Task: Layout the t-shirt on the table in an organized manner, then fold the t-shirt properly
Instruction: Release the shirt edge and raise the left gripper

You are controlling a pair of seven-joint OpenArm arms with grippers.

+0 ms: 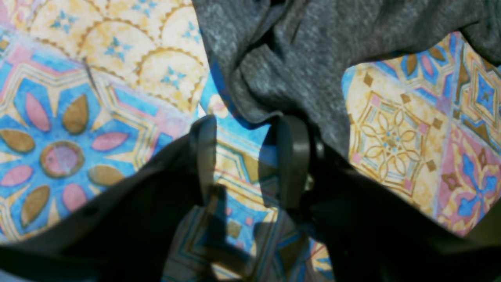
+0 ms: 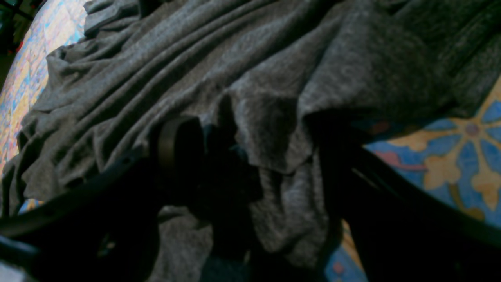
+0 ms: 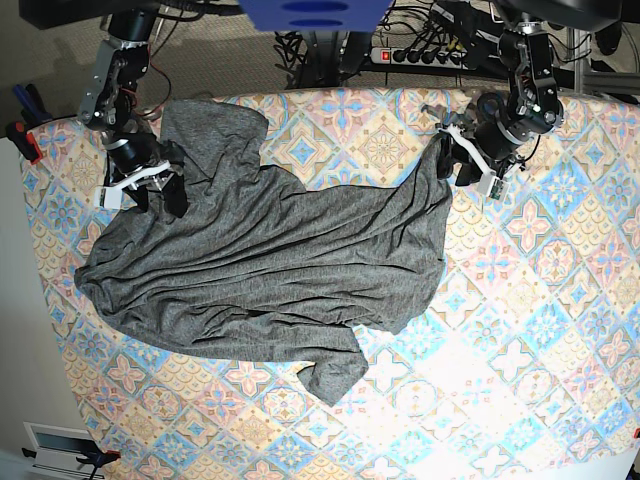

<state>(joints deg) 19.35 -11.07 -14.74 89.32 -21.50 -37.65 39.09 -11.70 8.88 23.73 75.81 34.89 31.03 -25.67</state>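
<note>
The t-shirt (image 3: 270,260) lies rumpled on the table (image 3: 520,330); the left gripper (image 1: 250,135) stands parted and empty at its edge, while the right gripper (image 2: 250,145) gapes wide over folds.

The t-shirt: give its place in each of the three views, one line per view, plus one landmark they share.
Left wrist: the t-shirt fills the top centre and right, bunched at the left tool.
Right wrist: it covers most of the picture, draped around the right tool.
Base: it lies spread and wrinkled across the left and centre, between both arms.
Shared landmark: the table with its pastel tile print.
</note>
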